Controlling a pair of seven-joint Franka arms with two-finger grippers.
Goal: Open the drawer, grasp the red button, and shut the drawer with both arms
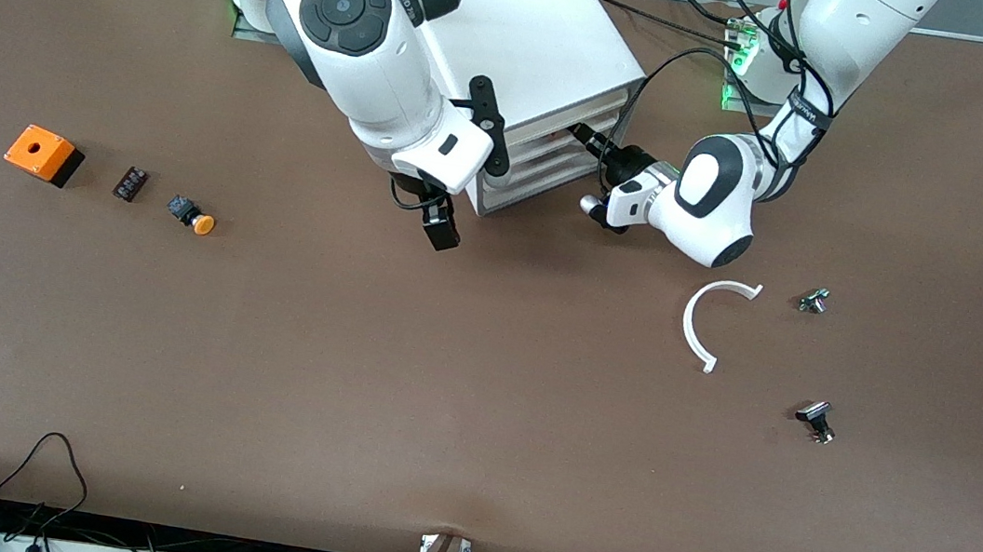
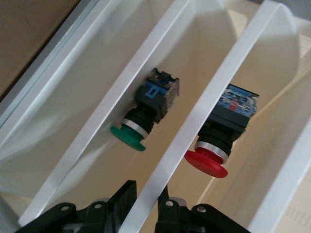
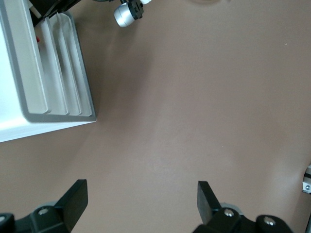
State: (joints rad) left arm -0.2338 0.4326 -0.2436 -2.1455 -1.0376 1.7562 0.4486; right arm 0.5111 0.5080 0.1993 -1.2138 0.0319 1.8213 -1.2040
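Observation:
The white cabinet (image 1: pixel 538 47) stands at the robots' side of the table, and its drawers (image 1: pixel 553 157) look about flush. My left gripper (image 1: pixel 585 137) is at the drawer fronts. In the left wrist view it (image 2: pixel 146 206) is shut across a white front lip (image 2: pixel 189 121) of one drawer; I cannot tell which. The red-capped button (image 2: pixel 216 145) lies inside on one side of that lip, and a green-capped button (image 2: pixel 143 119) lies on the other. My right gripper (image 1: pixel 440 225) hangs open and empty over bare table beside the cabinet (image 3: pixel 14 73); its own view (image 3: pixel 143 204) shows it wide apart.
Toward the right arm's end lie an orange box with a hole (image 1: pixel 43 153), a small black block (image 1: pixel 131 183) and an orange-capped button (image 1: pixel 191 215). Toward the left arm's end lie a white C-shaped ring (image 1: pixel 694 324) and two small metal parts (image 1: pixel 814 301) (image 1: pixel 816 421).

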